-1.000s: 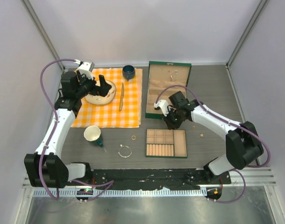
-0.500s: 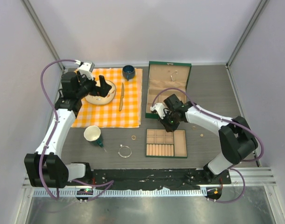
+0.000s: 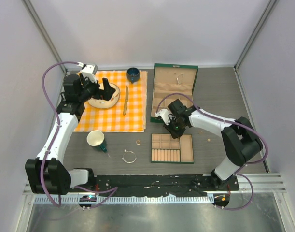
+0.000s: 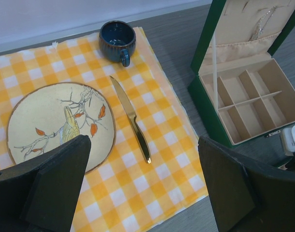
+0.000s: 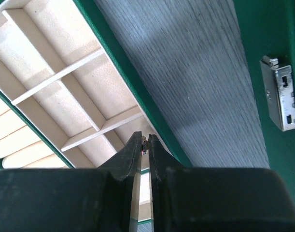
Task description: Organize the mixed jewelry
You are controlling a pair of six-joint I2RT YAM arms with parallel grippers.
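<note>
My right gripper (image 3: 175,128) hangs over the far edge of the green, beige-lined tray (image 3: 172,154) and is shut on a tiny stud (image 5: 144,144), pinched at its fingertips (image 5: 137,145). Empty tray compartments (image 5: 50,34) lie below the jaws. On the table lie a small gold ring (image 3: 138,142), a thin silver bangle (image 3: 129,156) and two loose studs (image 3: 208,140) (image 3: 201,131) right of the tray. My left gripper (image 3: 106,92) hovers wide open above the plate (image 4: 55,125) with nothing between its fingers (image 4: 55,186).
The open green box (image 3: 174,92) stands behind the tray, its latch (image 5: 281,99) close to my right gripper. On the yellow checked cloth (image 3: 113,116) are a gold knife (image 4: 131,118) and a blue cup (image 4: 117,38). A white cup (image 3: 95,138) stands near the cloth's front edge.
My right arm has swung a little to the left over the tray's far edge, still pinching the stud. The left arm has not moved.
</note>
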